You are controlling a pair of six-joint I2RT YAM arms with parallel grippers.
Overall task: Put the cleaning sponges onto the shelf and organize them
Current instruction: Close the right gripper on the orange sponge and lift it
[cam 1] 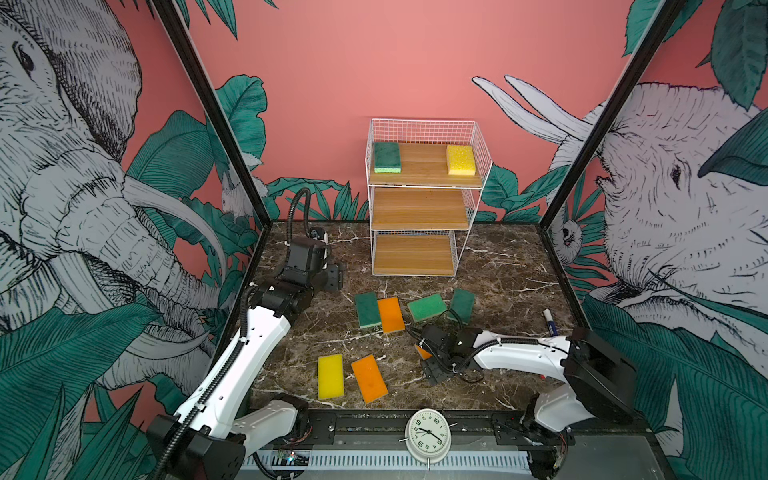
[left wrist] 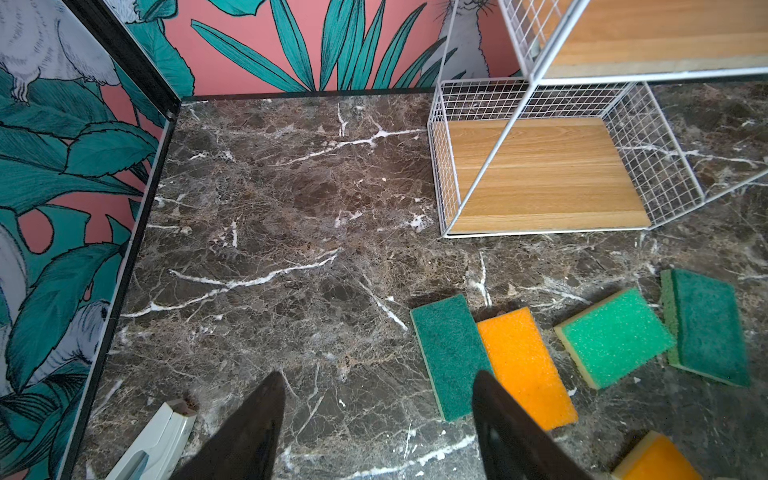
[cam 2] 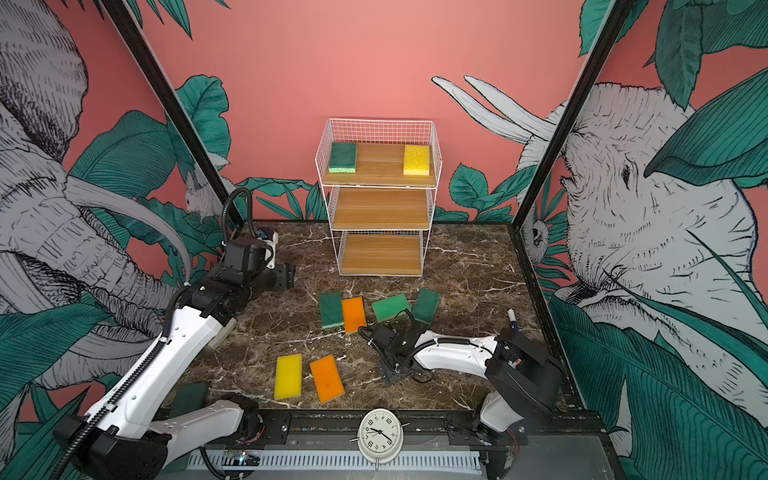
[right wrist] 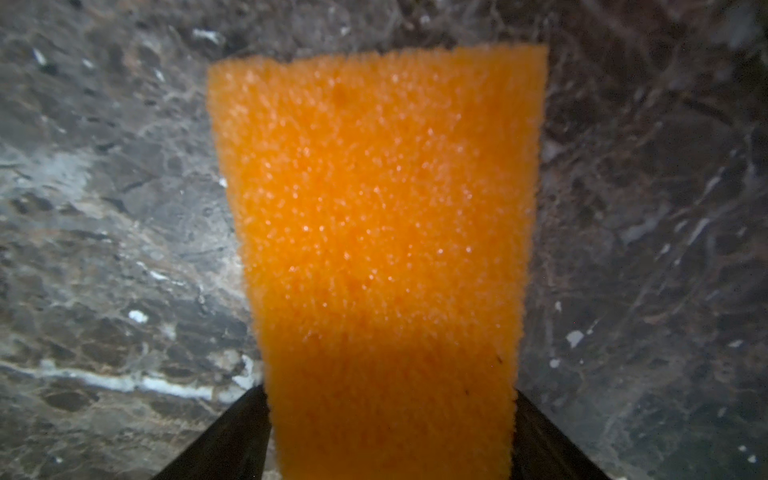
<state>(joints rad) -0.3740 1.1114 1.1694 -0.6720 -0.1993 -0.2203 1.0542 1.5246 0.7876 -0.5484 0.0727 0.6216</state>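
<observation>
Right claw (right wrist: pixel 388 392) straddles orange sponge (right wrist: pixel 374 208) lying flat on table (right wrist: pixel 104 228), jaws at both long edges; firm pinch cannot be told. Left claw (left wrist: pixel 378 415) open, empty. Foam judged light, soft, squashy: hold mid-length, across narrow width, gently.

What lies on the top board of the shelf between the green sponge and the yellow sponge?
Nothing: between the green sponge and the yellow sponge the top board of the shelf is bare wood, as both top views show.
</observation>
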